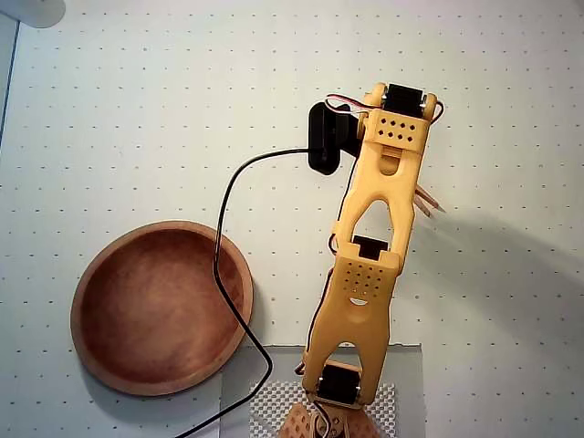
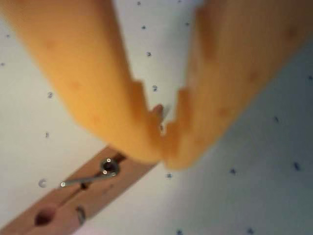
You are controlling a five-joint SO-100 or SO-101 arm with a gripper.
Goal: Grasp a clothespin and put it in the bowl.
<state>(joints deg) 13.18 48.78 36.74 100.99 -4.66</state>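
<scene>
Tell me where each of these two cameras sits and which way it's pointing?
Overhead view: fixed above the table, looking straight down on the dotted white table, the empty bowl and the whole yellow arm.
Wrist view: rides on the arm, looking down past the gripper, whose blurred fingers fill the frame with tips closed above the clothespin.
Shared: the clothespin, whose ends peek out beside the arm from above, and the dotted table.
</scene>
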